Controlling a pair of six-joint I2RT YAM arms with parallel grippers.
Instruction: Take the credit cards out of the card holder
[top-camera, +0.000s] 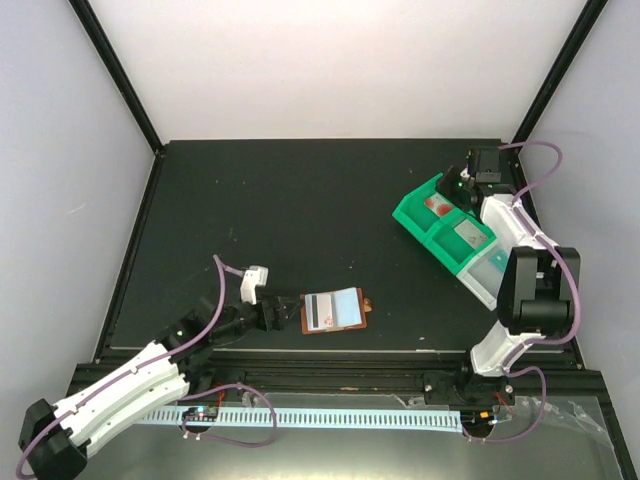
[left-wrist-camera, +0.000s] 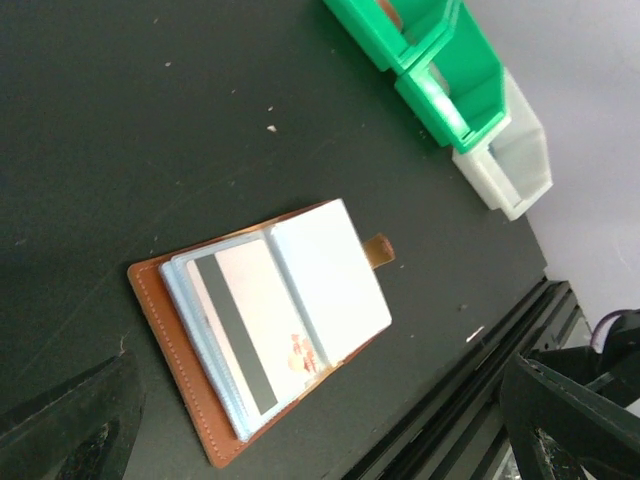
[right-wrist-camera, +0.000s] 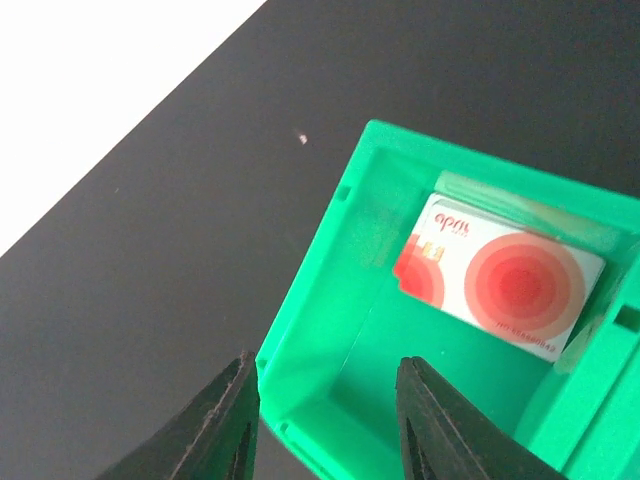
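Stitched brown leather card holder (left-wrist-camera: 150, 300) open, glossy credit cards (left-wrist-camera: 245, 315) inside, left gripper (left-wrist-camera: 320, 425) spread wide, right gripper (right-wrist-camera: 325, 430) parted over green tray (right-wrist-camera: 310, 340), both empty.

Left arm (top-camera: 120, 390) low, jaws apart, right arm (top-camera: 507, 222) extended, jaws apart.

Brown card holder (left-wrist-camera: 152, 300) lies open, striped credit card (left-wrist-camera: 262, 320) inside.

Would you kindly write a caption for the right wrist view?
Right gripper, open, above the end compartment of the green tray, where a white card with red circles lies.
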